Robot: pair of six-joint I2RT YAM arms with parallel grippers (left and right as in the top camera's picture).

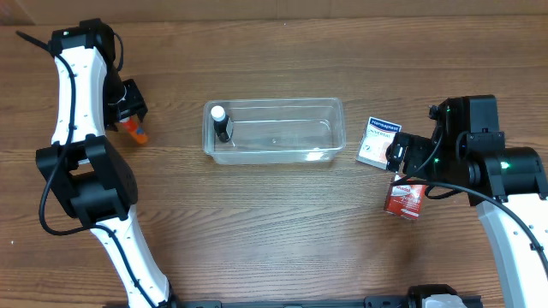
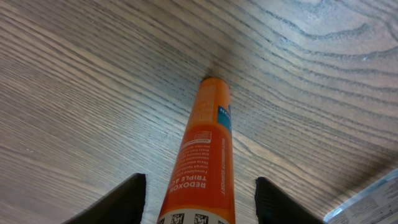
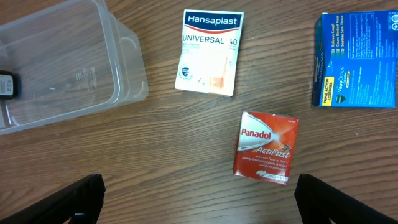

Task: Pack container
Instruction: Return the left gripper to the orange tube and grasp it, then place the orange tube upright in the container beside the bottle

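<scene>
The clear container [image 1: 338, 128] stands at the table's middle with a small dark bottle with a white cap [image 1: 221, 122] in its left end. It also shows in the right wrist view [image 3: 118, 68]. My left gripper [image 1: 128, 109] is open, its fingers [image 2: 200, 202] on either side of an orange Redoxon tube [image 2: 208, 143] that stands upright on the table left of the container; there are gaps on both sides. My right gripper [image 3: 199, 202] is open and empty above bare wood, right of the container.
A white Hansaplast box [image 3: 209, 53], a red Panadol box [image 3: 266, 146] and a blue box [image 3: 357, 59] lie flat to the right of the container. In the overhead view the Hansaplast box [image 1: 378, 141] and Panadol box [image 1: 405, 199] flank my right gripper [image 1: 401, 158].
</scene>
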